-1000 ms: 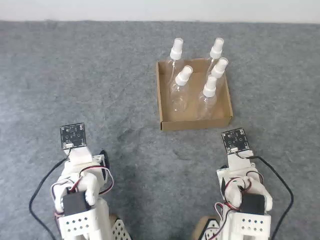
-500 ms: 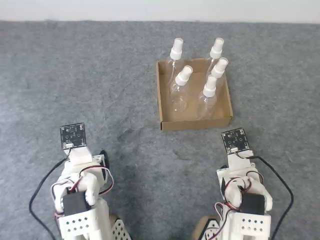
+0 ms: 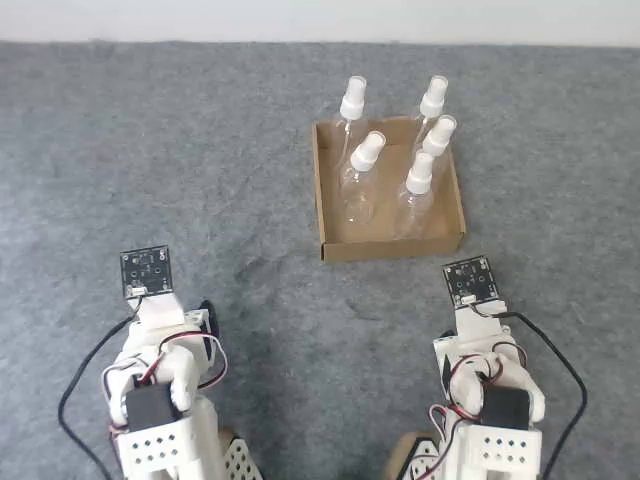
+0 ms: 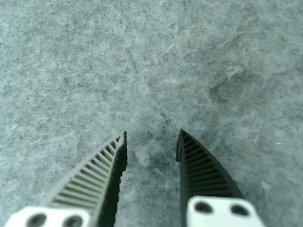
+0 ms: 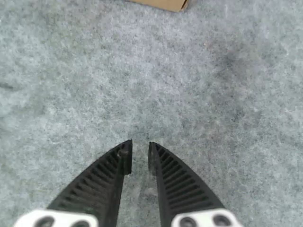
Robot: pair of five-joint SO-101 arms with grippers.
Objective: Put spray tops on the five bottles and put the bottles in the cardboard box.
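Across the grey carpet (image 3: 200, 150), under a white wall strip (image 3: 300, 20), five spray-topped bottles (image 3: 357, 190) stand in the cardboard box (image 3: 392, 245). Left gripper (image 4: 151, 142) hangs slightly spread and right gripper (image 5: 140, 151) barely parted, both over carpet. Nothing has moved since before.

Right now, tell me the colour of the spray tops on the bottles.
White spray tops, clearest in the high view.

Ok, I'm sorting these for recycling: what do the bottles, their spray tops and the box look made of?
Bottles: clear, glossy, probably plastic, possibly glass; the box floor shows through. Spray tops: opaque white, smooth, likely plastic. Cardboard box: matte brown cardboard with thin folded walls.
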